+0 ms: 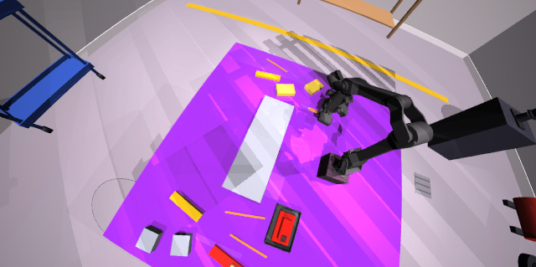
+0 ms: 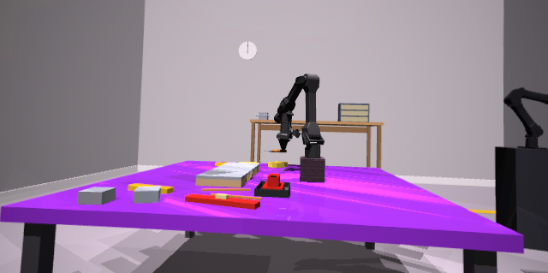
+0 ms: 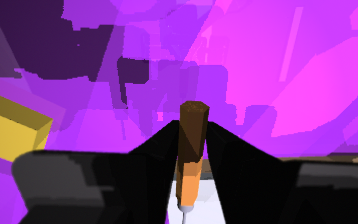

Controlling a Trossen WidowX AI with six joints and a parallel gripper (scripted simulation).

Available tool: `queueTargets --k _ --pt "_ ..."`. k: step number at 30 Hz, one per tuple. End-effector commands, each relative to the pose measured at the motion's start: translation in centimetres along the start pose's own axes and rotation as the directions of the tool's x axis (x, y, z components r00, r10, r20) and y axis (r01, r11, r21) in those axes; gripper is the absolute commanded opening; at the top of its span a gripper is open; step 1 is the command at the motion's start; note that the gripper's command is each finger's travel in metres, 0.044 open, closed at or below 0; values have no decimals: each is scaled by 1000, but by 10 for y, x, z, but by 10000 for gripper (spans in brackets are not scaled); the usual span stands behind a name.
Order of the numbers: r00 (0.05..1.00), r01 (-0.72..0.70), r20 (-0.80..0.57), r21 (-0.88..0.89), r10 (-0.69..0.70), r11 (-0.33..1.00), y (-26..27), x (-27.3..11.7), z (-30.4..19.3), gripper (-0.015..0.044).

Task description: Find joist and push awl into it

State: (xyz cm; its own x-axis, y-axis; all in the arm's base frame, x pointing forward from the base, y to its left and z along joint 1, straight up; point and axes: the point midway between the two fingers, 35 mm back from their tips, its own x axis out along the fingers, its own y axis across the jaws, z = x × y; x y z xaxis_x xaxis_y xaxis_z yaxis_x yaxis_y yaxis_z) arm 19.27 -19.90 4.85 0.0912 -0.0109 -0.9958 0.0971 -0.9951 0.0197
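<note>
My gripper [image 1: 319, 114] [image 2: 282, 149] [image 3: 194, 142] is shut on the awl [image 1: 312, 110] [image 2: 275, 151] [image 3: 190, 177] by its brown and orange handle. The awl lies about level in the fingers, raised above the table, its thin metal shaft pointing toward the panel side. The pale floor panel [image 1: 260, 146] [image 2: 227, 172] [image 3: 209, 204] lies beside the gripper; its near end shows under the awl in the wrist view. No hole can be made out on it. The red stud finder [image 1: 286, 225] [image 2: 274, 181] sits in the black tray [image 1: 272, 226] [image 2: 261, 191]. The joist is hidden.
Yellow blocks [image 1: 286, 89] [image 1: 313, 86] [image 3: 10, 125] lie near the panel's far end. A yellow bar [image 1: 186, 206], two grey blocks [image 1: 148, 239] [image 1: 181, 245], a red bar [image 2: 223, 201] and thin orange sticks [image 1: 244, 215] [image 1: 248, 245] lie toward the opposite end.
</note>
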Motion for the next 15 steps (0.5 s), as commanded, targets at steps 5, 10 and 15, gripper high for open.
queueTargets --k 5,10,15 --pt "1000 -9 -26 -28 8 1000 1 -13 -3 0" --pt "991 -55 -134 -172 32 984 8 -10 -17 0" --pt "966 -144 -253 -327 60 934 16 -9 -32 0"
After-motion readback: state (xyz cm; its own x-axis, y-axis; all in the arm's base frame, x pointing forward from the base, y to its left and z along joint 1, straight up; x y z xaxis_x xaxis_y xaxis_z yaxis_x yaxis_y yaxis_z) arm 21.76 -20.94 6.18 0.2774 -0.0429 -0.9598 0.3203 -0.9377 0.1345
